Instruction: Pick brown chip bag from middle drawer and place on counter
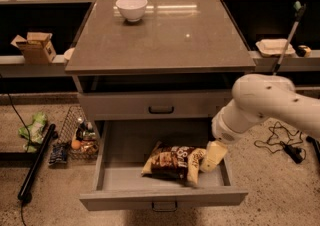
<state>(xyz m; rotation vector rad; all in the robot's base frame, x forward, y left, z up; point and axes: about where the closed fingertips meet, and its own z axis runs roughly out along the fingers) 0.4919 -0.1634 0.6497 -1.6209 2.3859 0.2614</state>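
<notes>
The brown chip bag (172,162) lies flat in the pulled-out middle drawer (162,198), right of centre on its grey tray. My gripper (212,156), cream-coloured at the end of the white arm (265,104), hangs down inside the drawer at the bag's right cream-yellow end, touching or nearly touching it. The counter (165,35) tops the grey cabinet above the drawer, with a white bowl (131,7) at its back left.
A shut drawer front with a black handle (161,110) sits above the open drawer. A wire basket (80,137) with small items, a green plastic bag (33,129) and a black pole (36,162) are on the floor left. Cables (280,140) lie right.
</notes>
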